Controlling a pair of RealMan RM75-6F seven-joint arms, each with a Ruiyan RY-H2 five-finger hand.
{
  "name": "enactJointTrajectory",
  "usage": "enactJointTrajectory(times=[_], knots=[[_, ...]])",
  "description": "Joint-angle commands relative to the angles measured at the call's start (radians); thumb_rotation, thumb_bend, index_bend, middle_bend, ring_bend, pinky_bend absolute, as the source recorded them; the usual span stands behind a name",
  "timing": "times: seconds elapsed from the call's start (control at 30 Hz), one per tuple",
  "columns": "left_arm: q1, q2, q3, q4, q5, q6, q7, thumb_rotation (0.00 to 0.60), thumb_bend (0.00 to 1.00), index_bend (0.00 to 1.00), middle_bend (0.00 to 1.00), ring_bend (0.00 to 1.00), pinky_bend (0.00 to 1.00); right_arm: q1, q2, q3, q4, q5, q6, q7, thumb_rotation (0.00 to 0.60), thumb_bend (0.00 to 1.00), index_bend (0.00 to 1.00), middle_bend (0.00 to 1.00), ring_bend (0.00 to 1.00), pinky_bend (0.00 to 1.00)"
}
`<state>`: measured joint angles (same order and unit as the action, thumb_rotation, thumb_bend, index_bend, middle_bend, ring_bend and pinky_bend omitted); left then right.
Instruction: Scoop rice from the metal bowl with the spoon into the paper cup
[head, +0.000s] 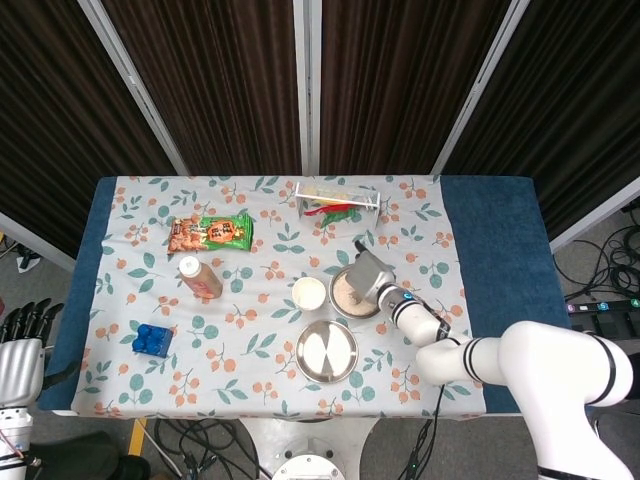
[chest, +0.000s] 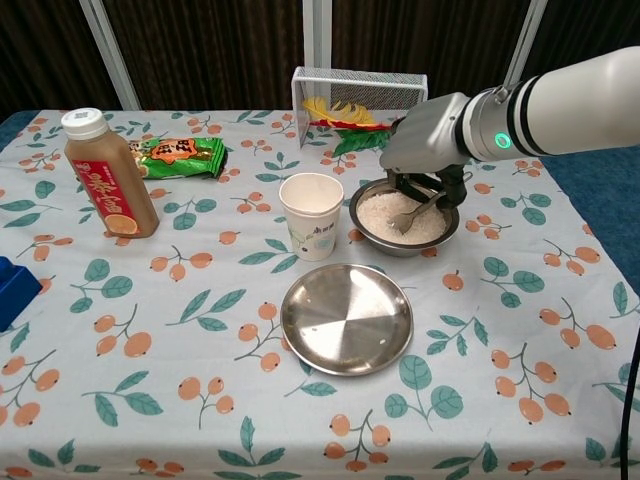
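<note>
The metal bowl (chest: 441, 228) (head: 338, 300) of white rice (chest: 385, 212) stands right of the white paper cup (chest: 311, 216) (head: 309, 293). My right hand (chest: 428, 148) (head: 369, 274) hovers over the bowl's far side and holds the metal spoon (chest: 417, 212). The spoon slants down with its tip in the rice. My left hand (head: 22, 345) is at the lower left edge of the head view, off the table, with its fingers apart and nothing in it.
An empty metal plate (chest: 346, 318) lies in front of the bowl. A brown drink bottle (chest: 98, 174), a green snack bag (chest: 178, 156) and a blue object (chest: 14, 287) are on the left. A white wire rack (chest: 358, 101) stands behind the bowl.
</note>
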<state>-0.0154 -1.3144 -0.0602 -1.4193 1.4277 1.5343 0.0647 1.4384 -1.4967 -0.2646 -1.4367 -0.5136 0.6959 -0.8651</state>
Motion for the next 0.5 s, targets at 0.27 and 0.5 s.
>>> enactJointTrajectory(times=[0.27, 0.5], knots=[[-0.005, 0.006, -0.003, -0.012, 0.007, 0.002, 0.017, 0.600, 0.05, 0.22, 0.21, 0.11, 0.12, -0.166, 0.063, 0.070, 0.016, -0.193, 0.032, 0.235, 0.600, 0.36, 0.62, 0.61, 0.24, 0.00], [-0.009, 0.016, -0.005, -0.027, 0.006, -0.002, 0.032, 0.600, 0.05, 0.22, 0.21, 0.11, 0.12, -0.231, 0.113, 0.110, 0.026, -0.298, 0.035, 0.335, 0.600, 0.36, 0.62, 0.61, 0.24, 0.00]])
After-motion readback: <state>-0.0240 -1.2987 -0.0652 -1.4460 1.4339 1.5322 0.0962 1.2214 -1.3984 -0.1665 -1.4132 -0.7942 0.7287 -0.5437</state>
